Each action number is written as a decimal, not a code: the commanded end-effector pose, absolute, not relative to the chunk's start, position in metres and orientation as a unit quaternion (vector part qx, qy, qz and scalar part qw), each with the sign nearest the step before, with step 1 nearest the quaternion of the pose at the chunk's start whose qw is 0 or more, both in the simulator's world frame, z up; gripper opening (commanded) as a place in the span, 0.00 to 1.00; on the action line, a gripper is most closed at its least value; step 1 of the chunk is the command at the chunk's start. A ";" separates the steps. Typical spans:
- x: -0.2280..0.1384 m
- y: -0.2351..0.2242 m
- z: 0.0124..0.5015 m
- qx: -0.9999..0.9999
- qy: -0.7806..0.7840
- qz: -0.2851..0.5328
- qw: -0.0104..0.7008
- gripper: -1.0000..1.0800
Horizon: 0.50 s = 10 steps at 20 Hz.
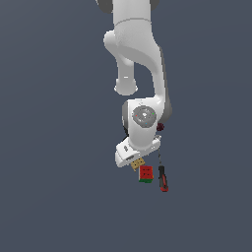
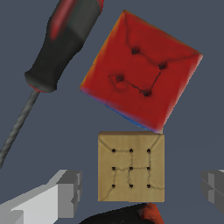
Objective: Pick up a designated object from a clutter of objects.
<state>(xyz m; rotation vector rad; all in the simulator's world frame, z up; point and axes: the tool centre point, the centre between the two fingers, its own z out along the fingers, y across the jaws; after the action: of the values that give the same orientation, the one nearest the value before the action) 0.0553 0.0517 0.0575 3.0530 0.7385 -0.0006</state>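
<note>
- Plainly, the tan block (image 2: 131, 167) lies between the two fingers of the gripper (image 2: 141, 189) in the wrist view: one finger (image 2: 65, 192) stands off one side edge, the other finger (image 2: 213, 184) off the opposite edge, with bare floor showing on both sides.
- So the jaws are spread and pinch nothing; I judge a straight close, after any descent left, would bring them onto the block's two parallel side faces.
- Being square, the block has no real long axis; it lies flat, dotted face up, its edges square to the line between the fingers.
- Crowding matters: the red-and-green cube (image 2: 142, 72) sits turned on the diagonal, its lowest corner touching or almost touching the block's far edge, and a black, red-tipped part, probably the clamp (image 2: 131, 214), lies at the near edge.
- Off to the side, the screwdriver (image 2: 61, 43) is clear of the fingers.
- From the exterior view, the block (image 1: 137, 163) peeks out under the hand, just beside the cube (image 1: 145, 173).
</note>
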 end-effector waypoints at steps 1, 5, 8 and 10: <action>0.055 0.052 0.050 0.972 0.235 -0.001 0.000 0.96; 0.054 0.052 0.030 0.972 0.236 0.000 0.000 0.96; 0.054 0.052 0.017 0.972 0.236 0.000 0.000 0.96; 0.055 0.052 0.013 0.972 0.236 0.000 0.000 0.96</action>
<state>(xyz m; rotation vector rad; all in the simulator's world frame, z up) 0.0539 0.0520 0.0168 3.0528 0.7421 -0.0027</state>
